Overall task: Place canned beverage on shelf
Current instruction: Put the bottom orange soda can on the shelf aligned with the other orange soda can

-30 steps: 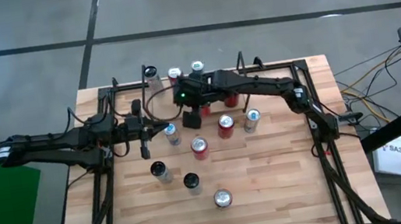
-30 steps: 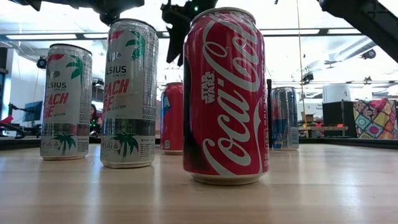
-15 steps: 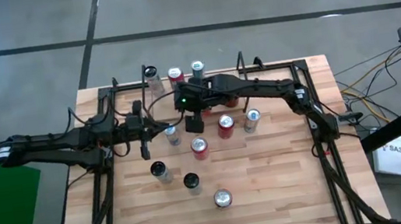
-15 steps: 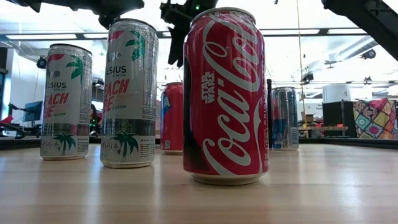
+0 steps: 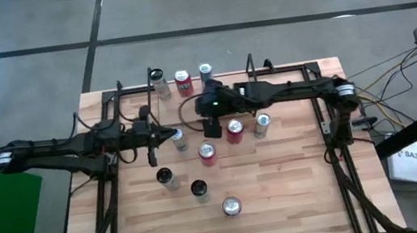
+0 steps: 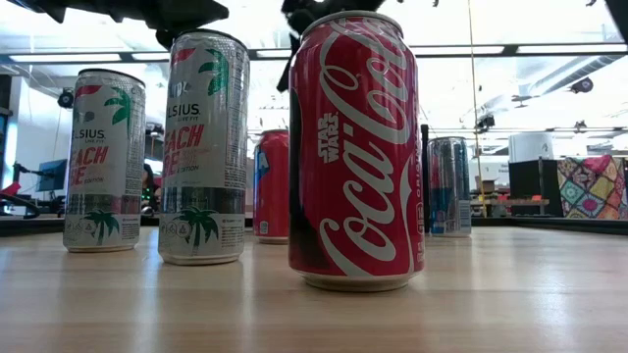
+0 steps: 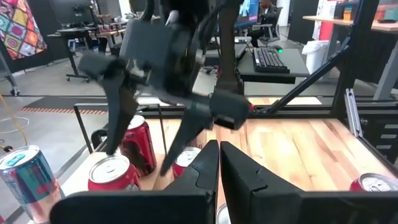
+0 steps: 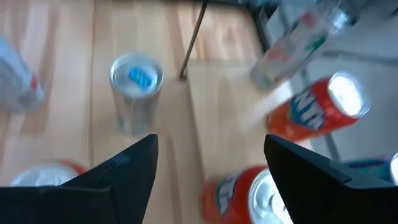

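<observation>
The left gripper [image 5: 149, 141] waits at the table's left side. Its wrist view shows its fingers pressed together on nothing.

Past it, three cans [image 5: 182, 80] stand in a row on the shelf [image 5: 250, 63] at the far edge. The loose cans [image 5: 234, 131] are still in the middle of the table.

The right gripper [image 5: 210, 124] has drifted rightward over the last second, away from the shelf, and its elbow has swung out toward the table's right edge. Its fingers are spread wide and empty. I'd judge one delivery finished and the arm heading for another can, probably one of the red ones below it.

From overhead I can't read those fingers; the right wrist view shows the gap between them clearly. The low view is mostly filled by a Coca-Cola can [image 6: 355, 152], and the shelf is hidden there.
</observation>
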{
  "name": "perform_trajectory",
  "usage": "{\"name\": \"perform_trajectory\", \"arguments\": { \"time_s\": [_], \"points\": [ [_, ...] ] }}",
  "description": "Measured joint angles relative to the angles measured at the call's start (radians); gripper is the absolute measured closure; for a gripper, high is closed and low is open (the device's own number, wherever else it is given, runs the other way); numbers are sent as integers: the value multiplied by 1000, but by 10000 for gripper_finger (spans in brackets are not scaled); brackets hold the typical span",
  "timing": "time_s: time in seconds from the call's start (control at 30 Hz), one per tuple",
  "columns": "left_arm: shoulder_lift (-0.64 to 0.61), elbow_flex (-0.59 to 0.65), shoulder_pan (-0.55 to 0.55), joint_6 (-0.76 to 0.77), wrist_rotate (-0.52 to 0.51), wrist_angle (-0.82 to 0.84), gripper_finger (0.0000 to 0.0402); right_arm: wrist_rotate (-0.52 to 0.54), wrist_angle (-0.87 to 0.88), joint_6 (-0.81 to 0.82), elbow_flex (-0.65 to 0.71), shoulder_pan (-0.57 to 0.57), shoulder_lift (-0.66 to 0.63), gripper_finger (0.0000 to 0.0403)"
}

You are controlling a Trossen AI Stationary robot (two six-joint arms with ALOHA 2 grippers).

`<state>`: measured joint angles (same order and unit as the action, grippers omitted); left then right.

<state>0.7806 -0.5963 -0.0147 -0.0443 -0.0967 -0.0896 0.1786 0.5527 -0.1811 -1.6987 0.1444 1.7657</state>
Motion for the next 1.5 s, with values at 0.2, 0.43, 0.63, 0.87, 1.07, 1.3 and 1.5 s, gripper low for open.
{"name": "perform_trajectory", "arguments": {
  "time_s": [0.2, 0.43, 0.63, 0.87, 1.07, 1.3, 1.5],
  "points": [
    [30, 1, -2, -26, -124, -1, 402, 5, -345, -52, 278, 11, -145, 165],
    [55, 2, -4, -100, -219, -6, 402, 146, -393, 52, 429, 68, -216, 287],
    [58, 2, -11, -181, -219, -54, 402, 181, -309, 75, 434, 94, -223, 387],
    [57, 2, -44, -240, -219, -67, 402, 54, -257, 128, 412, 101, -227, 394],
    [58, 3, -64, -267, -219, -64, 402, 22, -179, 163, 415, 118, -227, 394],
    [58, 3, -73, -295, -219, -64, 402, 23, -197, 171, 447, 144, -226, 394],
    [58, 4, -74, -295, -219, -64, 402, 23, -252, 158, 463, 150, -219, 394]
  ]
}}
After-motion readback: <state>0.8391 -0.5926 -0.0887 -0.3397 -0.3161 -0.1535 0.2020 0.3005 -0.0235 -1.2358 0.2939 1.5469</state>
